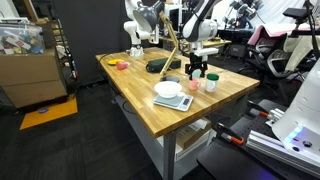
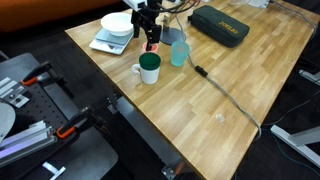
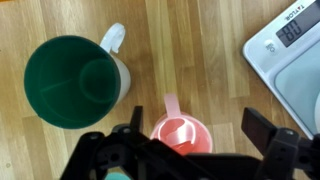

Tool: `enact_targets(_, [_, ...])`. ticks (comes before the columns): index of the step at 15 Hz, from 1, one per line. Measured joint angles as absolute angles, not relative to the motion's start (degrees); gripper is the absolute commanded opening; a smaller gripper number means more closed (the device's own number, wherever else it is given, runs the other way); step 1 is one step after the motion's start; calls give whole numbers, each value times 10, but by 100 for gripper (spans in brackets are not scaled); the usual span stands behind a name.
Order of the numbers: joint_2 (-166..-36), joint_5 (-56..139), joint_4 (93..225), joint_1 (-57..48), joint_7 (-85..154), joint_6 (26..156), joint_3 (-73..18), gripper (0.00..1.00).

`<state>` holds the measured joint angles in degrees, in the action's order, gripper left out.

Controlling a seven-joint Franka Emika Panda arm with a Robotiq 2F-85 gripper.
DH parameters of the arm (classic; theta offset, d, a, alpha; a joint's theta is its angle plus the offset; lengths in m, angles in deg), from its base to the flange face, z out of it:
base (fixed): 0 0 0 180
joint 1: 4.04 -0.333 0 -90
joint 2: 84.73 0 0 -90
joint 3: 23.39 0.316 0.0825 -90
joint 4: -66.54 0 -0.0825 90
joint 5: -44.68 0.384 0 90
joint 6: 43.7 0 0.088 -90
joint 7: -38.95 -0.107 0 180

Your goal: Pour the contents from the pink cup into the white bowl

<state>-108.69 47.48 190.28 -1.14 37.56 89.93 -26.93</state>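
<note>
Lower centre: gripper spread wide, flanking pink cup | upper right: scale (display digits visible) | upper left: white mug.

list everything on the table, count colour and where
pink cup: 1, pale pink, on the table between the gripper's fingers
white bowl: 1, white, on the scale
scale: 1, white-grey, near a table edge
mug: 1, green inside, white outside, beside the pink cup
clear cup: 1, pale blue-green, beside the mug
case: 1, dark green, flat on the table
flat item: 1, orange-pink, near a table corner
cable: 1, dark, across the table
table: 1, light wood
gripper: 1, black, open, around the pink cup
</note>
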Motion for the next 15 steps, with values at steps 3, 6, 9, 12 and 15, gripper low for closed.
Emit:
enact_targets(3, [-1091, 475, 1898, -11, 377, 895, -269, 100])
enact_targets(6, [-1091, 475, 1898, -11, 377, 894, -269, 100])
enact_targets(9, [-1092, 475, 1898, -12, 376, 895, -268, 100])
enact_targets(12, [-1100, 475, 1898, -13, 376, 895, -268, 100])
enact_targets(15, [-1121, 474, 1893, -13, 376, 895, -271, 100])
